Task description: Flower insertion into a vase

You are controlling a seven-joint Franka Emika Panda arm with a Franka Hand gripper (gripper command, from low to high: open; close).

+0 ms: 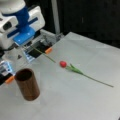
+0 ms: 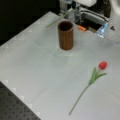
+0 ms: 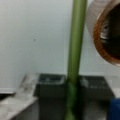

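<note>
- Pale grey table (image 1: 82, 105) under everything; matt and bare between the objects.
- Franka gripper (image 1: 29, 43) at a front view's top left, white with a blue fitting, raised above the table's far edge; fingers (image 3: 50, 83) closed on a green flower stem (image 3: 75, 47), clamped at both sides in the wrist view.
- Wood-coloured vase (image 1: 27, 85) upright on the table in both front views, below and just beside the gripper; dark inside, with nothing visible in it; rim just right of the stem in the wrist view, not touching it.
- Red tulip (image 2: 102, 65) flat on the table, well apart from the vase; bloom toward the gripper's side, leaves near the bloom, thin stem trailing away; untouched.
- Held stem slanting out from the fingers over the table, not in the vase; bloom not made out in any view.
- Judged step: carrying the first flower to the vase, insertion not yet done; entry calls for the stem's free end over the dark mouth and tipped toward upright, clear of the rim; risk of knocking a light cup with a long, springy stem.
</note>
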